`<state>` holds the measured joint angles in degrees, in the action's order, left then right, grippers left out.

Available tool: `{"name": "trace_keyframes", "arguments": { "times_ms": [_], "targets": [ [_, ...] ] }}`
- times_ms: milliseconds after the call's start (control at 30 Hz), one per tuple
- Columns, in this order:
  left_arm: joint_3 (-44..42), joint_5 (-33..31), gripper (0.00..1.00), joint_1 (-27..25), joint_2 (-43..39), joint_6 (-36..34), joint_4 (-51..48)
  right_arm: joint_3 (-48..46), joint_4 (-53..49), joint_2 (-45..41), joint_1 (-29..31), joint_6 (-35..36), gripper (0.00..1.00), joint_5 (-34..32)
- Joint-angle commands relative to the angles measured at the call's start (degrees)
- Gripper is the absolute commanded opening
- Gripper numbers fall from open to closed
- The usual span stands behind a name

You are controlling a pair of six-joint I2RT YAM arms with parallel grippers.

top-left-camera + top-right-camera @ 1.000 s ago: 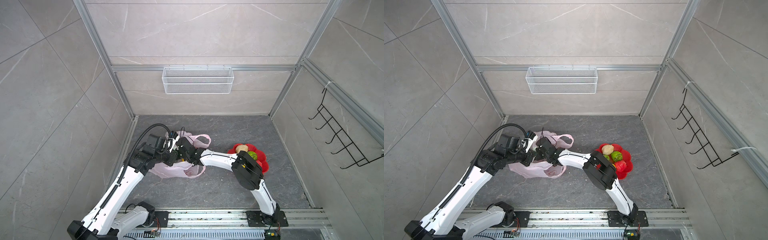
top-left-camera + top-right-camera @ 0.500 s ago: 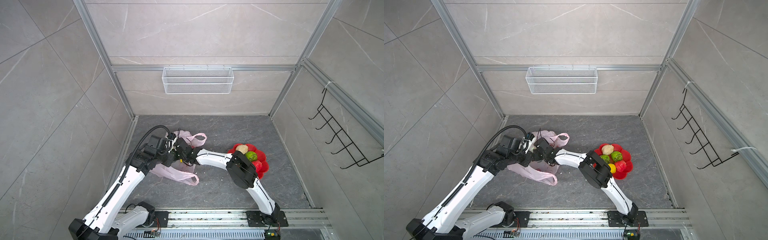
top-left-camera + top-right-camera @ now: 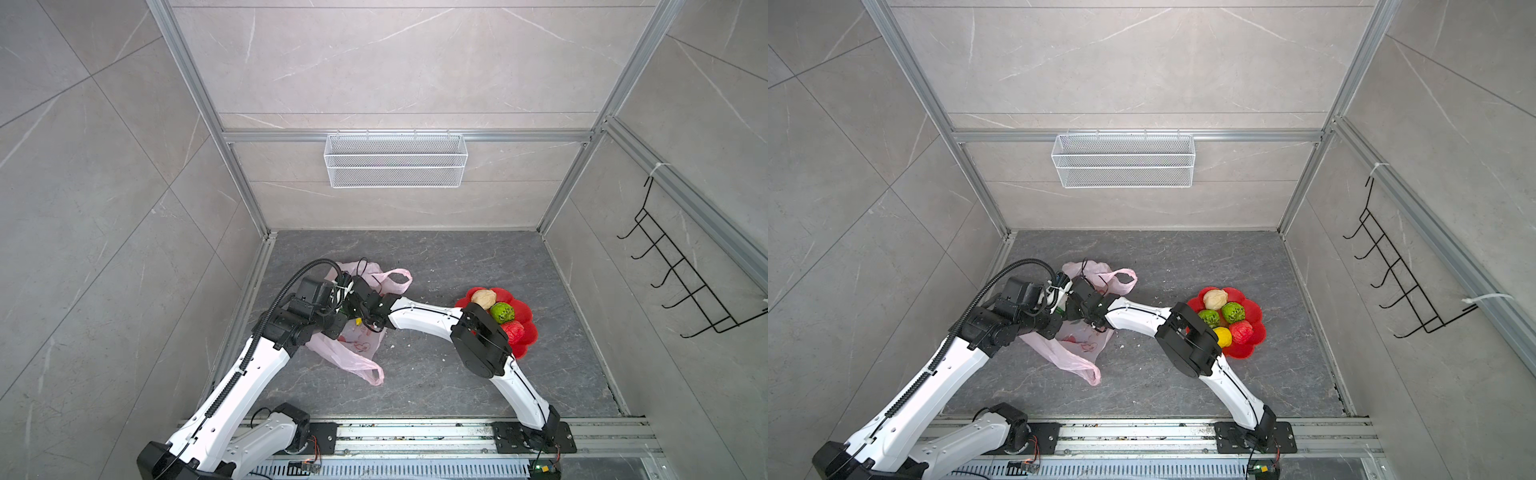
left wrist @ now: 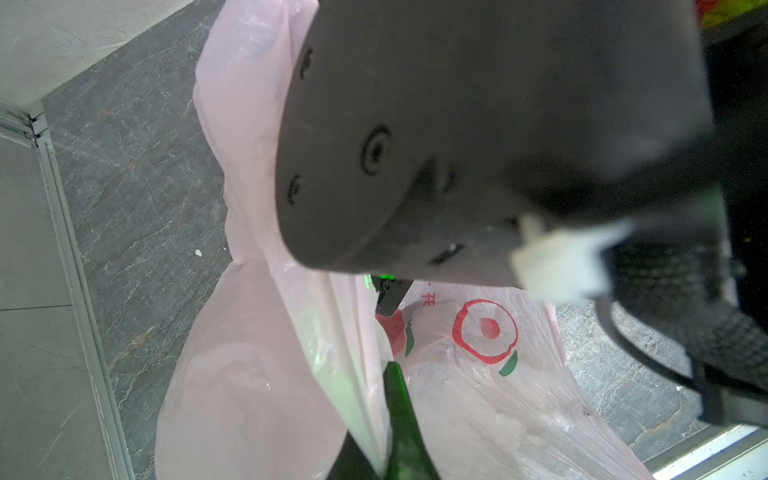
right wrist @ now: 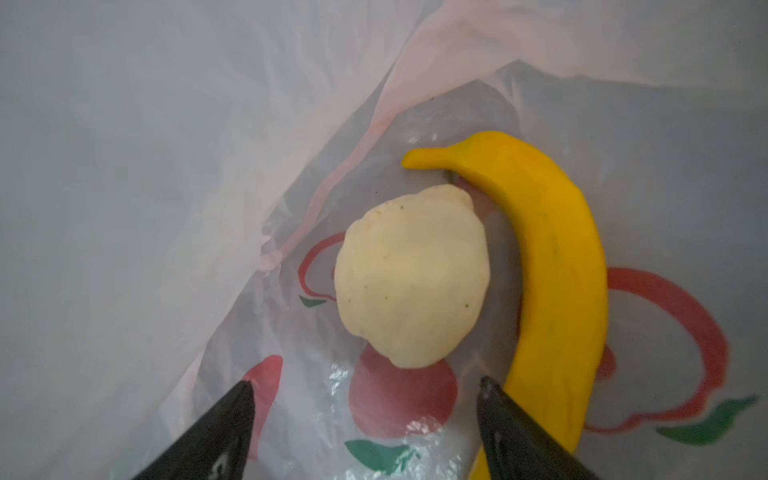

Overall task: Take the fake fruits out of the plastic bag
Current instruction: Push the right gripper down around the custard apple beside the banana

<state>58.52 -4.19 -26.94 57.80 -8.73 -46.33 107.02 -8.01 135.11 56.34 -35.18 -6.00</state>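
Inside the plastic bag (image 5: 124,166), a knobbly cream lump (image 5: 411,276) lay on the printed film just ahead of the right gripper (image 5: 365,382). It was in line with the gap between the two black fingers, which stood wide apart and touched nothing of it. A yellow banana (image 5: 557,270) curved round the lump, close against it. Its long axis ran roughly along the gripper's reach, with the stem tip at the far end and the other end passing behind one finger.

The left gripper (image 4: 384,415) was pinched together on a gathered fold of the bag's film. In both top views the bag sat on the grey floor (image 3: 436,374) towards the left, with both wrists meeting over it.

Well to the right, a red flower-shaped plate (image 3: 1252,309) carried a second cream lump (image 3: 1215,299), two green balls (image 3: 1232,311), a yellow lump (image 3: 1223,336) and a red fruit (image 3: 1241,331).
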Motion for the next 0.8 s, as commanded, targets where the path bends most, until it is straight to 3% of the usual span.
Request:
{"name": "trace_keyframes", "arguments": {
  "times_ms": [0,500,767],
  "targets": [
    [-0.43,3.17,0.0,-0.21,-0.54,-2.35,0.83,4.35,-2.47,3.45,0.22,-1.95,0.87,-3.39],
    [0.37,6.36,0.0,-0.2,-0.45,-2.16,1.93,18.93,-11.01,11.74,0.02,-1.52,0.89,-7.83],
    [-0.14,7.31,0.0,-0.14,-0.3,-2.43,2.54,27.12,-15.18,17.64,0.0,-1.91,0.84,-7.1]
  ]
}}
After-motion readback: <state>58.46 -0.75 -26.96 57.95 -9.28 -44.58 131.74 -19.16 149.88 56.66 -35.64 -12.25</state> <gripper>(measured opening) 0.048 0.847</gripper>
